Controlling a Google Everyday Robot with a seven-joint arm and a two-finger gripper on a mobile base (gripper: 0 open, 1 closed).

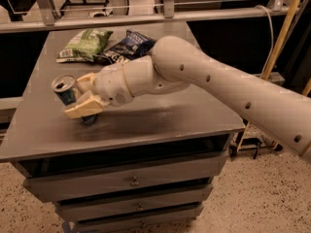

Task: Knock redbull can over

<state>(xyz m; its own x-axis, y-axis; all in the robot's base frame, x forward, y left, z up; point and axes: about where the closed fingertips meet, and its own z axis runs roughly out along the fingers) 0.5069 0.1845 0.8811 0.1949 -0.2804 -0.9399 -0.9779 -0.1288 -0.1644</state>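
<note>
The redbull can (66, 92), blue and silver with an open silver top, stands tilted on the left part of the grey table (160, 118). Its top leans to the left and its base is near the gripper's front finger. My gripper (76, 96) is at the can, closing, with one cream finger (81, 108) across the can's lower front and the other finger (87, 80) behind it. The lower middle of the can is hidden by the front finger.
A green snack bag (85, 44) and a dark blue snack bag (127, 45) lie at the back of the table. The table's left edge is close to the can. Drawers are below the front edge. A rail runs behind the table.
</note>
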